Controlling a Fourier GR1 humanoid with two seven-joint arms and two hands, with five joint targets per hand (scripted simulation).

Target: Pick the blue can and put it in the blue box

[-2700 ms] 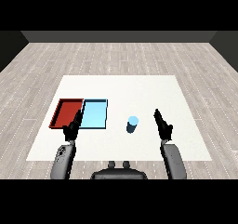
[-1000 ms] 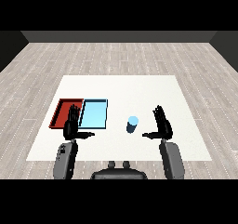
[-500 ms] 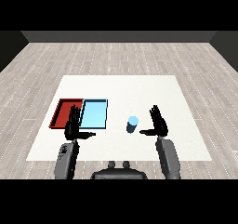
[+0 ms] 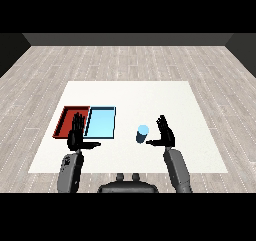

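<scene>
Blue can (image 4: 143, 134) upright beside light blue tray (image 4: 101, 122), outside it.

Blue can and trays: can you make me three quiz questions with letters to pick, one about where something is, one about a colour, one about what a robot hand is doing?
1. Where is the blue can?
A. in the red tray
B. on the white table, right of the light blue tray
C. in the right robot hand

2. Which colour is the tray on the far left?
A. red
B. green
C. yellow

3. How is the right robot hand?
A. curled round the can
B. open beside the can
C. out of view

Answers:
1 B: it stands on the white table, right of the light blue tray.
2 A: the red tray is leftmost.
3 B: its fingers are straight, apart from the can.
</scene>
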